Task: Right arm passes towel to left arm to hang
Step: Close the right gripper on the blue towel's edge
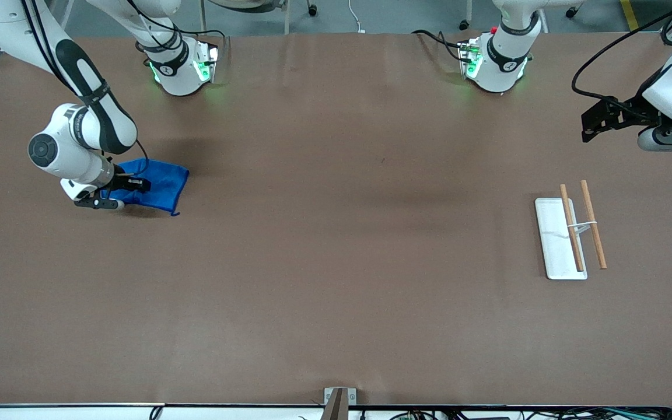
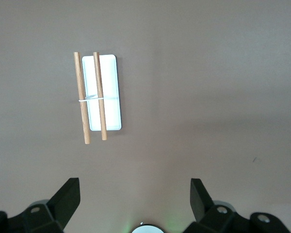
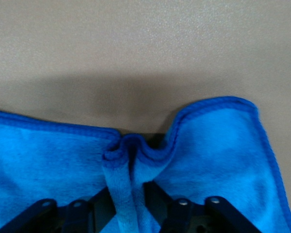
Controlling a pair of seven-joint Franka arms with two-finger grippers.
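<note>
Right gripper (image 1: 115, 188), arm bent low at the tabletop (image 1: 336, 262), pinches a fold of the towel (image 1: 158, 185); left gripper (image 1: 591, 125) waits aloft, jaws wide.

1. My brown worktop (image 1: 336, 262) spreads wide beneath me, its matte surface faintly creased toward the bases.
2. A white rack base (image 1: 553, 245) lies flat on it, toward my left arm's end.
3. Two wooden rods (image 1: 571, 227) run side by side along the length of that base, one above it, the other past its edge.
4. A thin white piece (image 2: 91, 98) crosses between the rods at their middle.
5. A small metal bracket (image 1: 339, 395) sits at the worktop edge nearest the front camera.
</note>
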